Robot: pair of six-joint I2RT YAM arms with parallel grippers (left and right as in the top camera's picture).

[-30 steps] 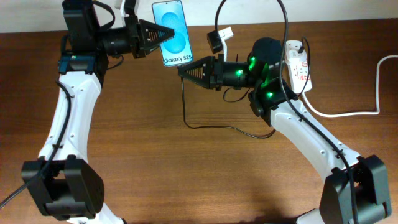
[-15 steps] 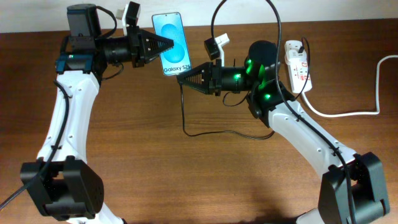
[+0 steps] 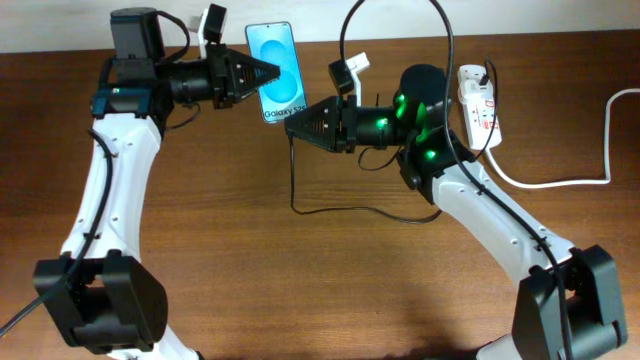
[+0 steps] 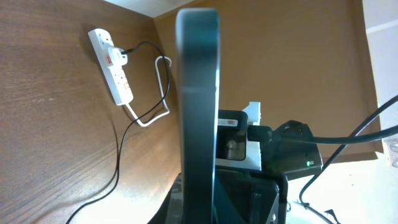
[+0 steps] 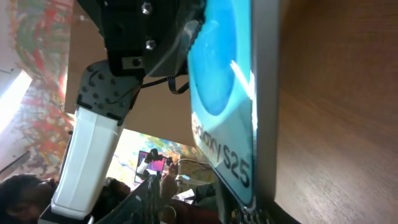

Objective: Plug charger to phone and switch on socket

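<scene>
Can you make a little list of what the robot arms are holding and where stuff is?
Left gripper: shut on the slim blue-screened smartphone, screen facing up
Right gripper: partly open around the thin black charger cable, tip at the smartphone's bottom edge
White power strip: on the brown wooden table, right of both grippers
Plugged in: cannot tell

It looked like a robotics lab or test bench, not a home. A left arm (image 3: 97,200) and a right arm (image 3: 500,230), both white and black, stood at the near edge of a brown wood-grain worktop (image 3: 250,290). Green status lights (image 3: 405,100) glowed on the right arm. A white socket (image 3: 478,105) with a thick white cord (image 3: 560,184) lay far right. The right wrist view showed a splashily painted wall (image 5: 25,37) and blurred clutter behind.
</scene>
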